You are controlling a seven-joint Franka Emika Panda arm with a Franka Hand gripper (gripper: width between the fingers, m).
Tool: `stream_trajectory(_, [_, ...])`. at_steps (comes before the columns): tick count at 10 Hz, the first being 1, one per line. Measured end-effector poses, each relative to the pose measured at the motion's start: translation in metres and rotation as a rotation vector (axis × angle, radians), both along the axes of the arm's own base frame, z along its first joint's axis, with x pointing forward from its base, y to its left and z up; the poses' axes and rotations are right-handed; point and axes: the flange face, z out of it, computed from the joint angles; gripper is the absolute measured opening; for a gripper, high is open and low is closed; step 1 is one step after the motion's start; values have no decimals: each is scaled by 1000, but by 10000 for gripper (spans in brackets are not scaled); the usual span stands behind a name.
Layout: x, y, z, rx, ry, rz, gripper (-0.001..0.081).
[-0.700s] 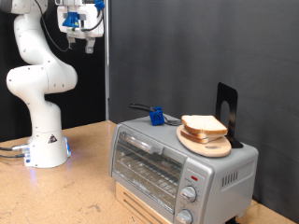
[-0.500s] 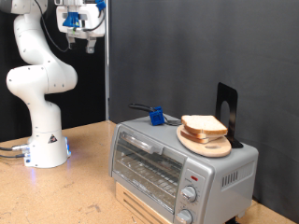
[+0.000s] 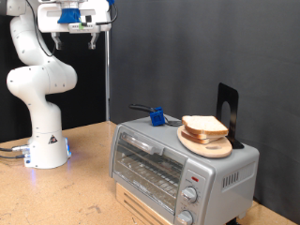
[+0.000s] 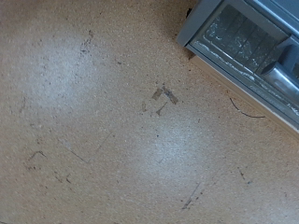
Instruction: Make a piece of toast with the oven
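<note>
The gripper (image 3: 79, 37), apparently spread and empty, hangs high above the oven (image 3: 178, 167), well off toward its handle end, while the piece of toast (image 3: 203, 125) lies on the oven's top.

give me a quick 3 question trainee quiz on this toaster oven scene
1. True or false: the oven door is shut.
2. Where does the piece of toast lie? A) on the wire rack inside B) on the wooden plate atop the oven C) in the claw
3. Fill in: the claw hangs high near the exterior view's ____ left corner.

Key: 1 true. 2 B. 3 top.
</note>
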Motion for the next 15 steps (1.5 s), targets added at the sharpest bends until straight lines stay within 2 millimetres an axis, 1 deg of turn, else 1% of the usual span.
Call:
stream_trajectory(1, [0,2,2,28,-17,92,808])
stream_trajectory(2, [1,-3,4,59,-62,208,808])
stream_trajectory(3, [7,-9,2,77,-115,323,808])
stream_trajectory(4, [18,-14,-5,78,-167,442,808])
stream_trajectory(5, [33,-17,-13,48,-223,545,808])
stream_trajectory(6, [43,-16,-18,14,-261,631,808])
stream_trajectory(7, [41,-16,-19,33,-245,591,808])
stream_trajectory(10, [36,-16,-16,172,-349,856,808])
stream_trajectory(11, [39,-13,-21,200,-354,890,808])
stream_trajectory(12, [44,-9,-26,211,-340,900,808])
stream_trajectory(13, [43,-10,-26,211,-342,899,808])
stream_trajectory(14, [41,-9,-25,235,-342,900,808])
stream_trajectory(15, [36,-8,-24,305,-311,907,808])
